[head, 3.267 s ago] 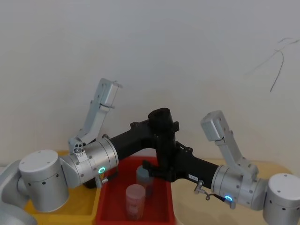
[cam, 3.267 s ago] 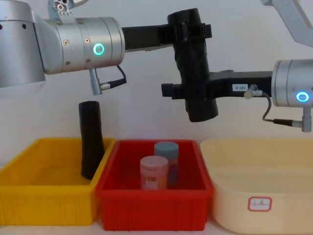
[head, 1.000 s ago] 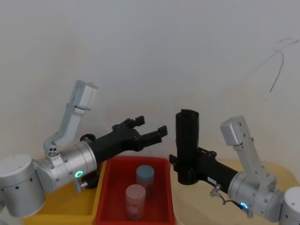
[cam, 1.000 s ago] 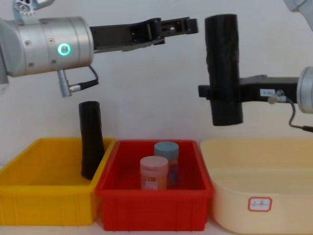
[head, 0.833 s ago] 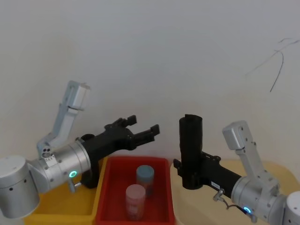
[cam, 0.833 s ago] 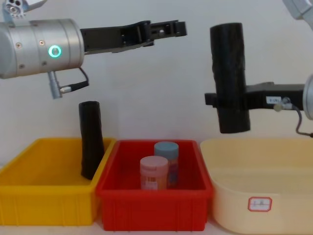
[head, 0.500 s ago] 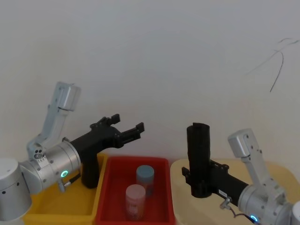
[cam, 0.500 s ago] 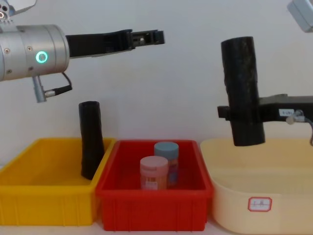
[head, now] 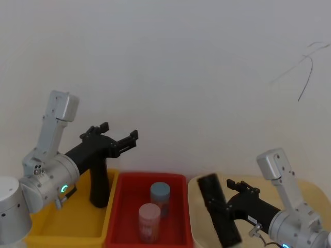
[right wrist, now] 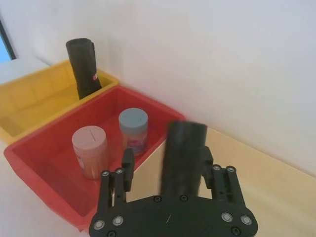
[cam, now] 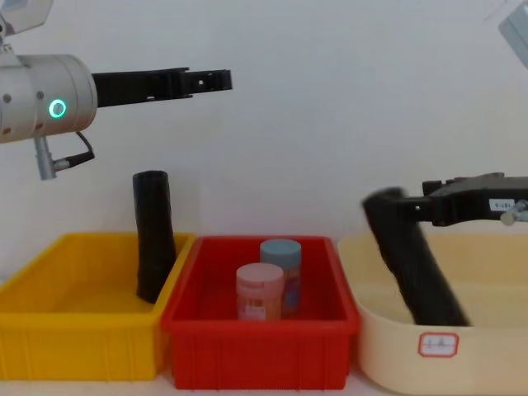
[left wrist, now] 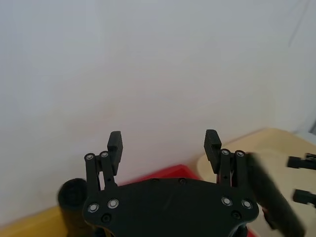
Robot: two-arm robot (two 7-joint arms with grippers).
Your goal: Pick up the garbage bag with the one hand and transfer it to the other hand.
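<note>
The garbage bag (cam: 417, 264) is seen tilted at the beige tub's (cam: 495, 363) left edge by the right gripper's (cam: 429, 198) spread fingers, which are best lifted away slowly, while the left gripper (cam: 219, 81), fingers apart, is held high over the yellow bin's (cam: 82, 346) right edge.

Open air above red bin (cam: 260, 351), jars (cam: 260, 290) inside (upright), garbage bag (cam: 414, 264) leaning across tub (cam: 487, 346)

Robot test bench in a lab-like room

A bare white wall (cam: 330, 107) backs three plastic containers in a row: a yellow bin (cam: 82, 351), a red bin (cam: 260, 359) holding a pink jar (cam: 260, 293) and a blue jar (cam: 282, 254), and a beige tub (cam: 384, 359) with a small label (cam: 438, 341). A silver left arm (cam: 37, 95) with a glowing ring and a silver right arm (head: 300, 225) reach over them.
</note>
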